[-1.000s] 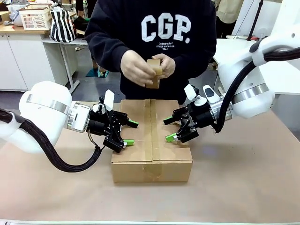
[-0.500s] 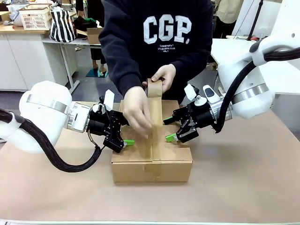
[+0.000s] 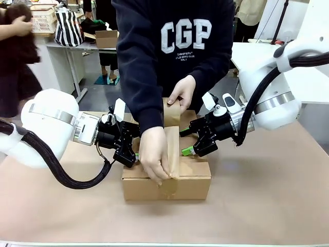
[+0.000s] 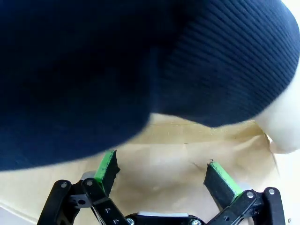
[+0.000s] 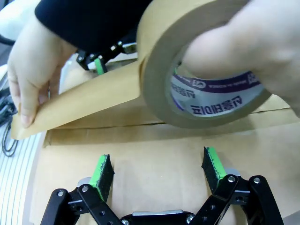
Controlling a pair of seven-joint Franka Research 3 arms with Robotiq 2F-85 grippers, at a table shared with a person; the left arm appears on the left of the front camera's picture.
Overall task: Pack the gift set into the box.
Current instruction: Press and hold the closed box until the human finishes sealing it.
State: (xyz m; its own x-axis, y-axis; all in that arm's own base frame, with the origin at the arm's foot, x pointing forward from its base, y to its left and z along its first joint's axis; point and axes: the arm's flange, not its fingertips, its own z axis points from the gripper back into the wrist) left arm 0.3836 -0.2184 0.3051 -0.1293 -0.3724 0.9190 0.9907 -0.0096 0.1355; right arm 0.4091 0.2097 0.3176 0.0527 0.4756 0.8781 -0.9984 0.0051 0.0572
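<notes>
The box [image 3: 190, 181] sits closed at the table's middle, with the gift set hidden from view. A person's hand [image 3: 154, 159] draws a strip of brown tape [image 3: 173, 146] along the top seam and down over the near edge. Their other hand holds the tape roll [image 3: 172, 110] at the far edge. My left gripper [image 3: 133, 146] is open over the box's left flap, partly behind the person's arm. My right gripper [image 3: 186, 141] is open over the right flap. In the left wrist view the open left gripper [image 4: 161, 161] frames the cardboard [image 4: 187, 136] under a dark sleeve [image 4: 117, 70]. In the right wrist view the open right gripper [image 5: 156, 157] faces the tape roll [image 5: 159, 56].
The person stands against the far table edge, both arms reaching over the box between my grippers. Brown paper [image 3: 267, 195] covers the table. Another person [image 3: 18, 56] moves at the far left by a bench with a basket [image 3: 41, 20].
The person's hand has pulled the tape from the box's far edge along the seam to the near edge. The roll has come down to the far edge. Neither gripper has moved.
</notes>
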